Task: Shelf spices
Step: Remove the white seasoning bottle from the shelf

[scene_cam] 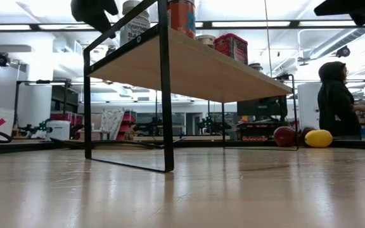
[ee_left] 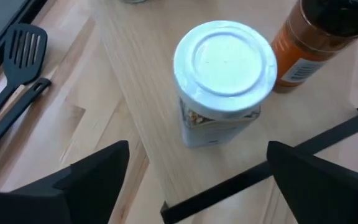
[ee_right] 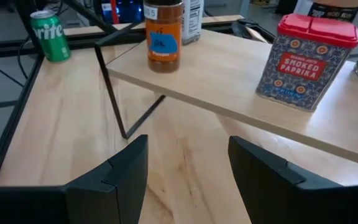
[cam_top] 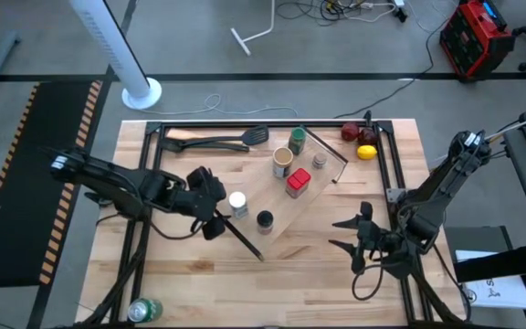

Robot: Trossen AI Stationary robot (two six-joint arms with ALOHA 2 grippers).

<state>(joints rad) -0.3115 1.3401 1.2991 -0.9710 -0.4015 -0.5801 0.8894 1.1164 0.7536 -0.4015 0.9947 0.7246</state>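
Note:
The shelf (cam_top: pixel 313 196) is a pale board on black bar legs, lying slantwise mid-table. On it stand the spices: a green jar (cam_top: pixel 297 140), a tan open cylinder (cam_top: pixel 282 162), a small shaker (cam_top: pixel 320 161), a red tin (cam_top: pixel 298 182), a white-capped jar (cam_top: pixel 237 203) and a black-capped jar (cam_top: pixel 264 220). My left gripper (cam_top: pixel 215 203) is open at the shelf's near left end. In its wrist view the white-capped jar (ee_left: pixel 224 68) stands ahead, between the spread fingers and untouched. My right gripper (cam_top: pixel 343 233) is open over bare table right of the shelf, facing the red tin (ee_right: pixel 306 59) and the black-capped jar (ee_right: pixel 163 34).
Two black spatulas (cam_top: pixel 217 142) lie at the far left inside the black tube frame (cam_top: pixel 153 128). A lemon (cam_top: pixel 366 152) and dark red fruit (cam_top: pixel 351 132) sit at the far right. A green can (cam_top: pixel 144 309) stands at the near left edge. A person (scene_cam: pixel 334 101) stands beyond the table.

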